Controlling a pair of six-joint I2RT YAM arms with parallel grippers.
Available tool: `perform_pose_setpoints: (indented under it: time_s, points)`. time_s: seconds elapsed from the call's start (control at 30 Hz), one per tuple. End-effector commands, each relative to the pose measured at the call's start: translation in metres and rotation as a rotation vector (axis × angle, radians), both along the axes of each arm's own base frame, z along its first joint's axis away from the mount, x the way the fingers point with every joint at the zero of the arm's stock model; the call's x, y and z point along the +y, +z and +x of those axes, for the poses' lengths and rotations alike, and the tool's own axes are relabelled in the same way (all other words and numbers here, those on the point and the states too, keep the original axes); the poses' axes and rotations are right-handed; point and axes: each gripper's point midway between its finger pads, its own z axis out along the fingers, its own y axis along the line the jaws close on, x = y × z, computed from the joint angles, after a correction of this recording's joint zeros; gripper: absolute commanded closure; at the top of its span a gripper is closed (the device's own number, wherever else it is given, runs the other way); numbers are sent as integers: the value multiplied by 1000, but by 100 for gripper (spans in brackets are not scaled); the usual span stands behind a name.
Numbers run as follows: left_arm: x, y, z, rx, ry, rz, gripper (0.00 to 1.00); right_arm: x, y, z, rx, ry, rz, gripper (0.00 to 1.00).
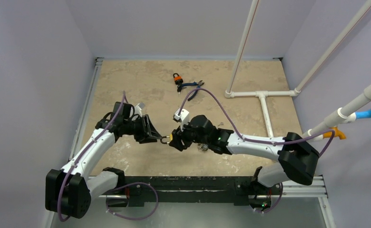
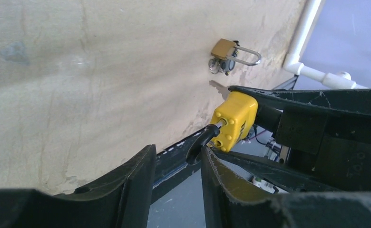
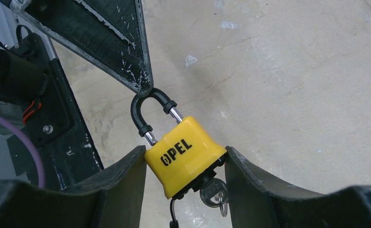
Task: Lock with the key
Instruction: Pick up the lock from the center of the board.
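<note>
A yellow OPEL padlock with a black-coated shackle is clamped by its body between the fingers of my right gripper, held above the table. A silver key with a ring sits in its keyhole at the bottom. Bare metal shows on both shackle legs above the body. My left gripper is open; the tip of one finger touches the top of the shackle. In the top view both grippers meet at the table's middle, left gripper against the padlock.
A brass padlock with keys lies on the table partly under my right gripper. An orange-and-black padlock and a blue-handled tool lie at the back. A white pipe frame stands at the right.
</note>
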Motion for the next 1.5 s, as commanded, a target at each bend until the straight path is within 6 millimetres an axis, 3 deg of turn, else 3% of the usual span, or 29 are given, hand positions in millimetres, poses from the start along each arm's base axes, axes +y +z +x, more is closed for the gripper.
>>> perform_pose_setpoints:
  time_s: [0.0, 0.3, 0.6, 0.7, 0.8, 0.87, 1.0, 1.1, 1.27, 1.47]
  points:
    - [-20, 31, 3, -78, -76, -91, 62, 13, 57, 3, -65, 22, 147, 92]
    - [-29, 57, 5, -129, -96, -136, 63, 11, 76, 4, -86, 18, 174, 92]
    - [-38, 64, -1, -135, -144, -165, 66, 10, 97, 3, -102, 23, 212, 92]
    - [-40, 68, -1, -139, -145, -171, 74, 10, 101, 2, -105, 26, 216, 91]
    - [-40, 73, 1, -153, -139, -175, 96, 9, 103, 2, -106, 28, 218, 91]
    - [-41, 79, 0, -167, -145, -184, 100, 8, 106, 1, -107, 25, 223, 75]
    - [-41, 113, 1, -289, -171, -193, 100, 1, 124, -1, -101, 26, 266, 24]
    - [-38, 147, -2, -401, -205, -189, 100, -13, 150, 2, -91, 37, 353, 4]
    - [-39, 215, -19, -628, -275, -233, 100, -44, 206, -5, -114, 125, 539, 1]
    - [-45, 284, -42, -758, -307, -372, 100, -56, 269, -28, -194, 242, 690, 1]
